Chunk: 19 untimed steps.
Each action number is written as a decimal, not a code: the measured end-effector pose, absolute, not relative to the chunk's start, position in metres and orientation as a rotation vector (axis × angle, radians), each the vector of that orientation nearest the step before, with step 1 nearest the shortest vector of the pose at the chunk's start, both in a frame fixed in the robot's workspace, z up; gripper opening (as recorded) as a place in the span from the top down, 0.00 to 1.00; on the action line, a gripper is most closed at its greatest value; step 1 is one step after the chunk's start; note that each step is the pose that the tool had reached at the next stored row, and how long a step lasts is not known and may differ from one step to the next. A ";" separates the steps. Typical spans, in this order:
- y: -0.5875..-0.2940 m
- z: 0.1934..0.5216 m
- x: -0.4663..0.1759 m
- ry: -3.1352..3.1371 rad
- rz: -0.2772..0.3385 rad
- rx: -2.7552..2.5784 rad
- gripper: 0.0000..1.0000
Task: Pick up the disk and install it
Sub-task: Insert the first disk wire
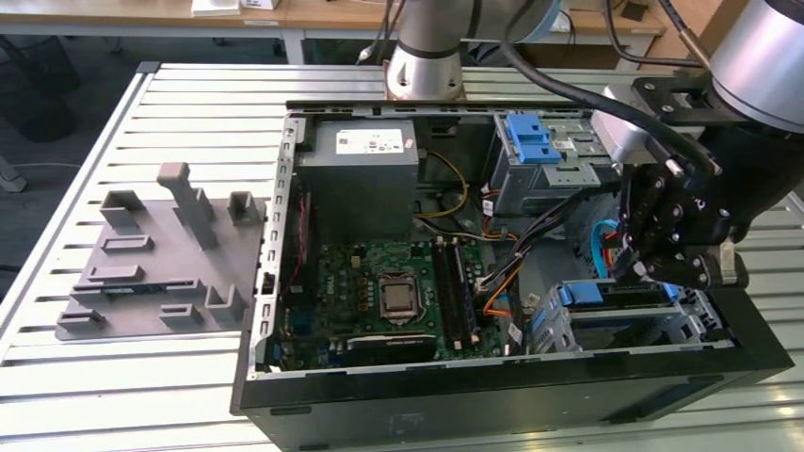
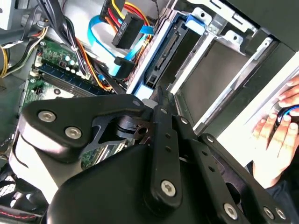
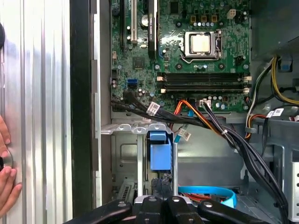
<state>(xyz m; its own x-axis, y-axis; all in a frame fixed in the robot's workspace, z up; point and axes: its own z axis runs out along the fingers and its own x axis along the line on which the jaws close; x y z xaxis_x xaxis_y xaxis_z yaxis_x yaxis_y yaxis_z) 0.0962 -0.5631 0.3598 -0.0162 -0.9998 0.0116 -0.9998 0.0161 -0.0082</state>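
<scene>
Hanging low over the open black tower case [image 1: 503, 410], the black linkage gripper [image 2: 158, 95] looks to have its fingers drawn together with nothing pinched between them. Its tips are just short of the dark-metal, blue-railed rectangular disk [image 2: 166, 51]. That disk stands on edge in the bare-metal drive cage [image 1: 559, 330], at the corner of the case on the exterior view's right. I cannot tell whether it is fully seated.

As I judge it, the nearest hazard is the disk cocking in its slot if it is pressed off-line, since the rails could then bind against the cage. Just beside it, the flat blue ribbon cable [image 2: 100, 25] and the bundle of orange and black wires [image 3: 196, 109] could catch on a finger or be trapped under the drive. Farther out, a person's hand [image 2: 275, 126] rests on the ridged silver table [image 1: 126, 395] beside the case, close enough to be struck by a swing of the arm.

Counted from near to far:
- one gripper
- one disk
- one cage
- one blue ribbon cable
- one green motherboard [image 1: 377, 282]
- one grey metal box with a white sticker [image 1: 364, 155]
- one grey moulded fixture plate [image 1: 151, 264]
</scene>
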 end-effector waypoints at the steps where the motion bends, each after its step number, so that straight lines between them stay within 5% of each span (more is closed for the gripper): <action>1: -0.563 0.361 0.096 -2.237 0.022 2.202 0.89; 19: -0.549 0.367 0.121 -2.238 0.023 2.202 0.89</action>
